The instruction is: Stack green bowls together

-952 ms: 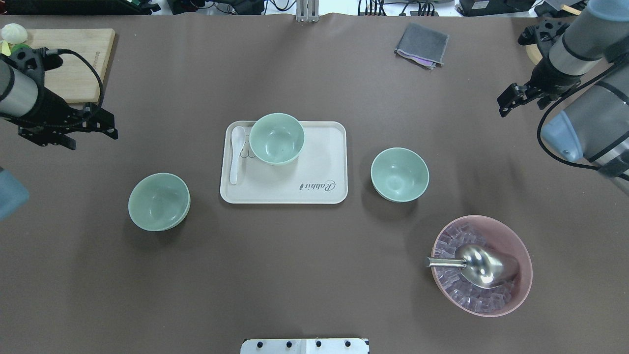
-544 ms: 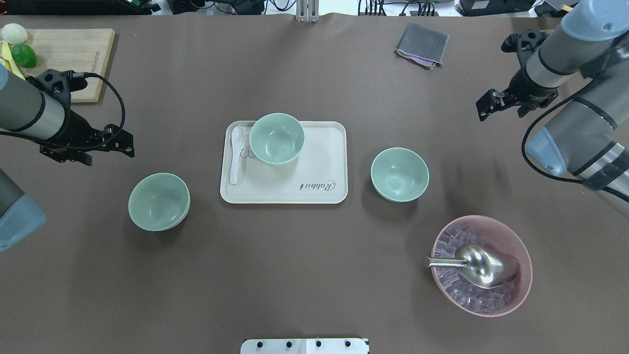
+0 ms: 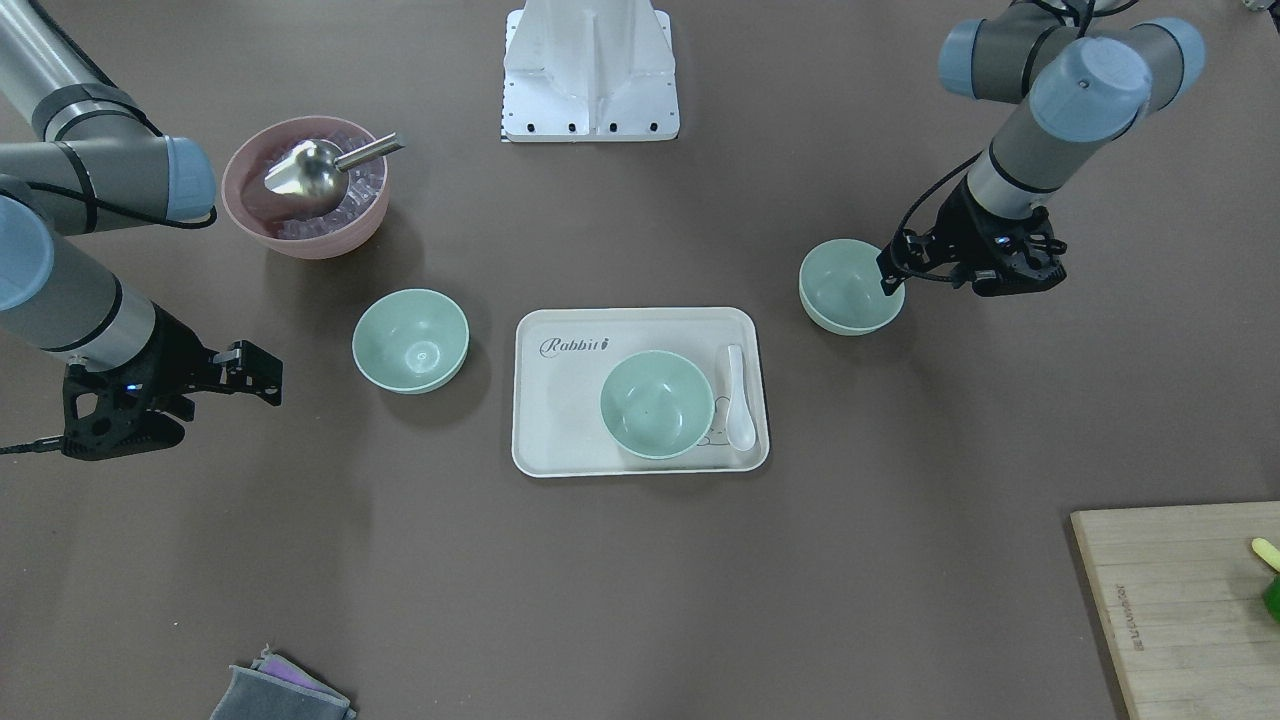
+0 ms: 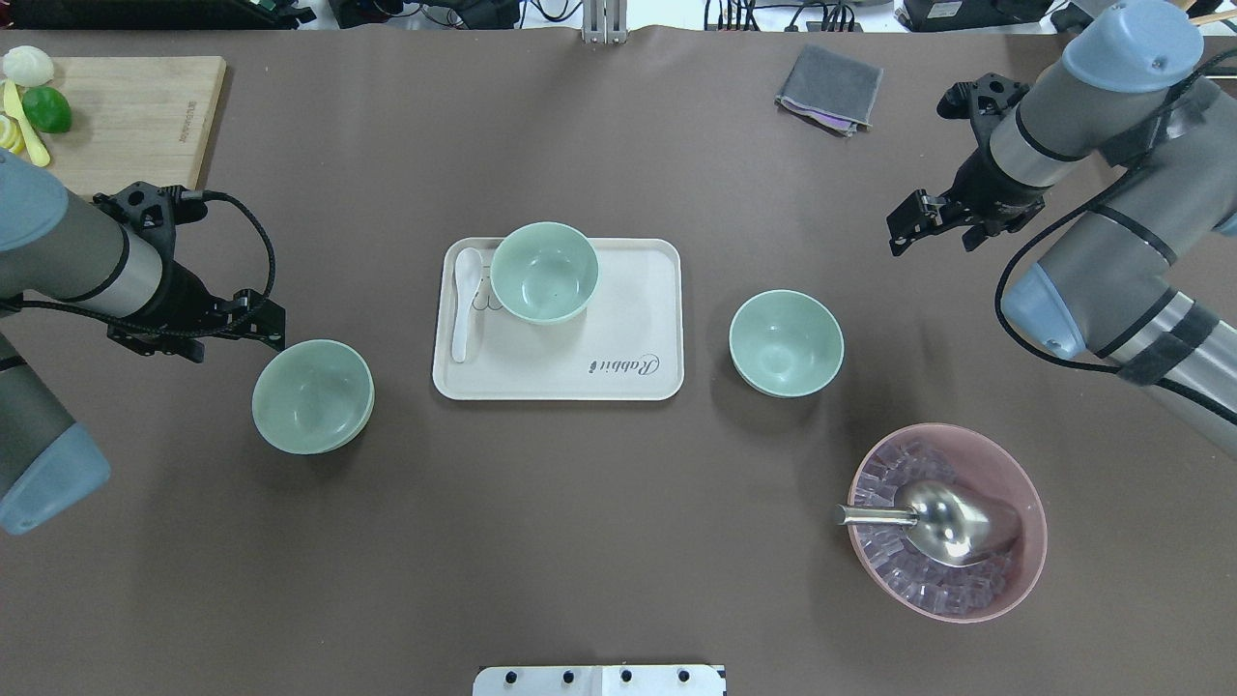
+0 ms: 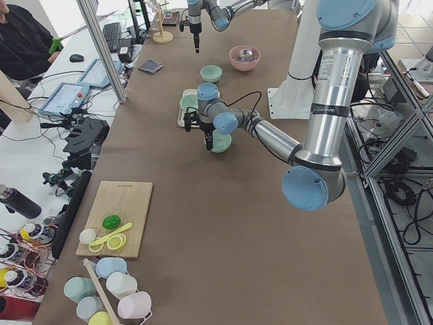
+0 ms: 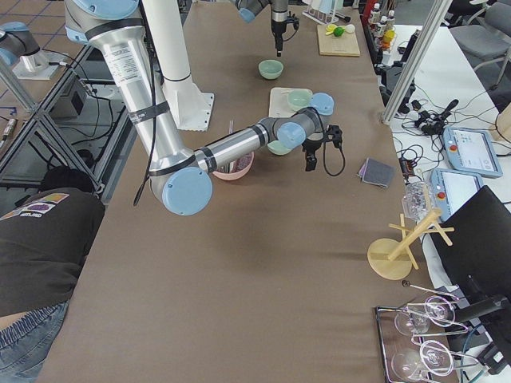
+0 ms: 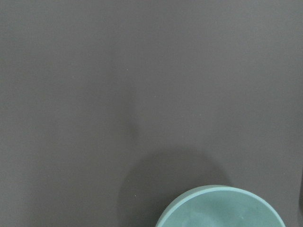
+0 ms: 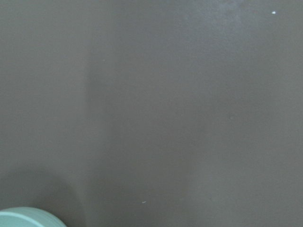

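a: overhead exterior: anything stacked?
b: no. middle green bowl point(image 4: 544, 272) on the tray point(image 4: 628, 377); left green bowl point(image 4: 312, 396) and right green bowl point(image 4: 786, 343) on the desk point(image 4: 580, 532). left pincer point(image 4: 278, 327), spread, just beside left green bowl; right pincer point(image 4: 895, 230), spread, well apart.

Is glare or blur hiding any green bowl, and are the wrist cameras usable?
Overhead exterior: sharp, evenly lit; left bowl, tray bowl, right bowl cast soft shadows; only the metal scoop glints. Left wrist: slightly soft, left bowl cut off at the bottom edge. Right wrist: mostly bare mat, a bowl sliver in the corner.
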Motion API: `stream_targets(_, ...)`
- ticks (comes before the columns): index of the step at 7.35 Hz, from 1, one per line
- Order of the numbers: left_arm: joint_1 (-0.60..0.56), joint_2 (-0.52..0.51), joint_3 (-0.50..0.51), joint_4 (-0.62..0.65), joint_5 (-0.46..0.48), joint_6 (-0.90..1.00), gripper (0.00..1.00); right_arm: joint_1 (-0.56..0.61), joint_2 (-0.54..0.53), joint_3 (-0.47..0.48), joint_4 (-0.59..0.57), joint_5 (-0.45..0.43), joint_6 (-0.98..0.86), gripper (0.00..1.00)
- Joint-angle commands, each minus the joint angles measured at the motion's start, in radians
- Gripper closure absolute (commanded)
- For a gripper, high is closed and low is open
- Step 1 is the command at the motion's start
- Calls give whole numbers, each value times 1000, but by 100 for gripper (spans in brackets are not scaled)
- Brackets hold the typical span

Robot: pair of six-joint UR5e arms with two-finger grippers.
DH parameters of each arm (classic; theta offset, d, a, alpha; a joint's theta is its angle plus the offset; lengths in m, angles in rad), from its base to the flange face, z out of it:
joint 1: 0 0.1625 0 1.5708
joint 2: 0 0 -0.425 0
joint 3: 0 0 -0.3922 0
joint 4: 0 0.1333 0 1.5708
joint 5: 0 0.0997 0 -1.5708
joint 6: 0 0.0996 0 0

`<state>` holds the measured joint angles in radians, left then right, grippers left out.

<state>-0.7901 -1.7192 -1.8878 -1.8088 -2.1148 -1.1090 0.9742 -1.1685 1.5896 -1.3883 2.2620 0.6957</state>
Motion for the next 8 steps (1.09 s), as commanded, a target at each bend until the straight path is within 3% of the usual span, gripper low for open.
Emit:
stream_targets(1,43,1,16,-3,39,1,6,0,20,6,-8,8,7,0)
stream_targets(2,49,1,29,-4,41,8,9,0,21,7,-9,8,8,0)
stream_targets(3,49,3,32,-4,36,9,33,0,24,6,-11,8,10,0)
stream_targets(5,49,3,35,-4,33,9,57,0,27,7,-11,8,10,0)
stream_targets(6,49,1,36,-4,30,9,63,0,33,6,-12,8,16,0)
stream_targets(8,49,3,44,-4,30,9,63,0,35,6,-14,8,36,0)
